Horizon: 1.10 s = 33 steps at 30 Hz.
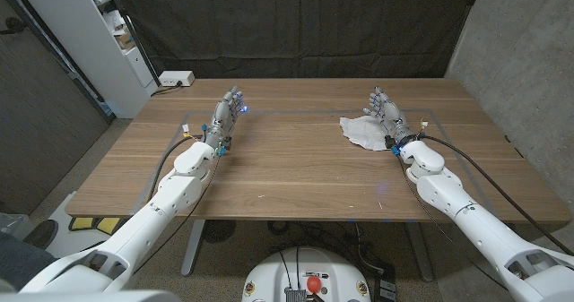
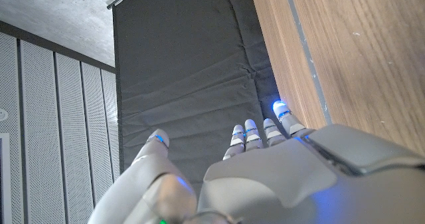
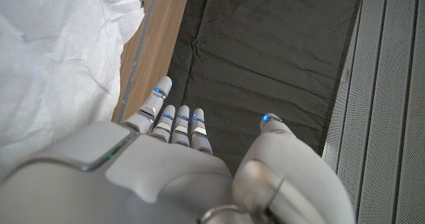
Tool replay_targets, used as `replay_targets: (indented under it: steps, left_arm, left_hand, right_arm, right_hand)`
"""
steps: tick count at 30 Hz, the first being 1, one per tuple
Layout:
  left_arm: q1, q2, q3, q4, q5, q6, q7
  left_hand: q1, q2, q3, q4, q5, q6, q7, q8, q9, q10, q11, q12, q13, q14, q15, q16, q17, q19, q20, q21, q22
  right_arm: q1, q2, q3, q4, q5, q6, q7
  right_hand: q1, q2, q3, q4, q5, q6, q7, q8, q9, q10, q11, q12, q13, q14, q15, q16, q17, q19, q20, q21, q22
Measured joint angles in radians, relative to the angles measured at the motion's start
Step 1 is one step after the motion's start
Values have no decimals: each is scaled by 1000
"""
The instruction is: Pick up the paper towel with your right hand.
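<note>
No legible text, label, brand, number or sign anywhere: none on the worktop point(image 1: 296, 172), none on the paper towel point(image 1: 363, 130), none on either arm's casing, and the items on the shelf point(image 1: 121, 33) at the far left are too small to read.

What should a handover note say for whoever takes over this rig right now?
Left hand: holds nothing, fingers apart, on the left side of the table.
Right hand: holds nothing, fingers apart, near the paper towel; I cannot tell whether they touch.
Paper towel: crumpled, lying on the table's right half, just to the inner side of the right hand.
Done: nothing yet.
Left: close the right hand on the towel and lift it.
</note>
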Motion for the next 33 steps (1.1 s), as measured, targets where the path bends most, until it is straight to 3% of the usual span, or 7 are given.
replay_targets:
  steps: [3,9,17,33]
  left_arm:
    - [9,-27,-35,-6,55,32,-34]
    - [34,-134,-162,-31,159,85,-96]
    - [52,-217,-266,-59,259,128,-160]
    - [62,-301,-379,-84,370,173,-263]
  left_hand:
    - [0,0,0,0,0,0,0,0,-3,0,0,0,-2,0,0,0,0,0,0,0,0]
    - [5,5,0,0,0,6,5,0,-3,0,0,0,-10,0,0,0,0,-5,6,-4,0]
    - [9,9,4,-4,0,6,5,0,-3,0,0,0,-16,0,0,0,0,-5,6,-8,0]
    - [14,14,8,-8,0,17,5,0,-7,10,2,-5,-34,7,0,-8,0,-5,6,-24,0]
  right_arm:
    - [-19,23,34,-22,-18,-15,2]
    - [-48,71,96,-51,-85,-54,30]
    - [-69,124,152,-73,-154,-72,58]
    - [-92,195,211,-101,-286,-70,71]
  right_hand:
    - [0,0,0,0,0,5,-5,2,-2,0,0,0,-2,0,0,0,0,0,0,0,0]
    - [0,0,0,0,0,11,-11,8,-7,4,4,0,-10,0,0,0,-3,7,0,0,0]
    - [0,0,2,-2,0,11,-11,8,-17,10,-1,-8,-20,0,0,0,-11,9,-2,-9,0]
    - [16,16,7,-17,7,23,-23,8,-39,28,-9,-22,-43,13,-13,0,-26,21,0,-31,0]
